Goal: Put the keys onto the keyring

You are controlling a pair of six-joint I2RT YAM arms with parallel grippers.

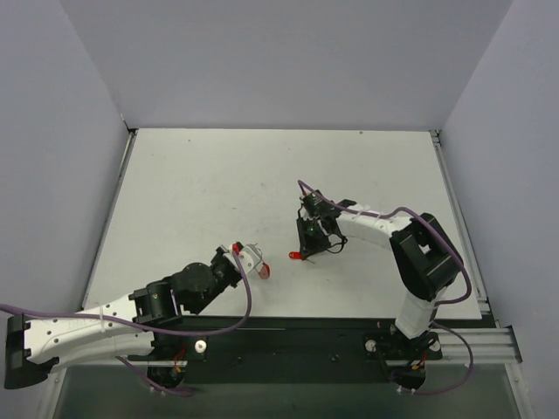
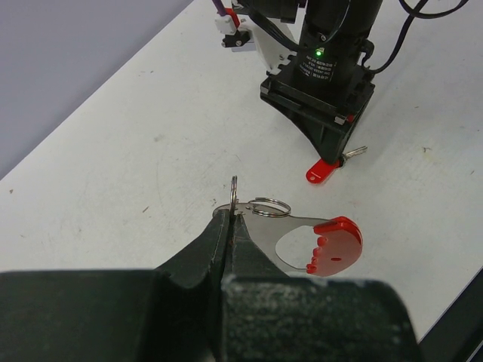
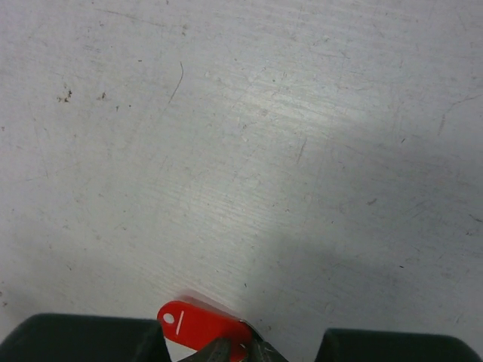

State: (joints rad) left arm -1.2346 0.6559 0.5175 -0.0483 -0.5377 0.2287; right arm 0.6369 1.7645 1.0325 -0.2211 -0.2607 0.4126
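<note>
My left gripper point(image 2: 232, 219) is shut on the keyring point(image 2: 332, 243), pinching its grey metal end where thin wire rings loop. The keyring's red arc sticks out to the right, well above the table. In the top view the left gripper point(image 1: 251, 259) holds the keyring point(image 1: 263, 271) near the table's front middle. The key point(image 2: 321, 173) has a red head and a short silver shaft, and it rests on the table under my right gripper point(image 2: 333, 153). In the right wrist view the right gripper point(image 3: 240, 353) has its fingertips closed on the key point(image 3: 198, 324). From above, the key point(image 1: 295, 256) lies a short way right of the keyring.
The white table point(image 1: 218, 183) is boxed in by pale walls at the back and both sides. A black rail point(image 1: 297, 336) with the arm bases runs along the near edge. The right arm's cables point(image 2: 234, 23) hang behind its wrist.
</note>
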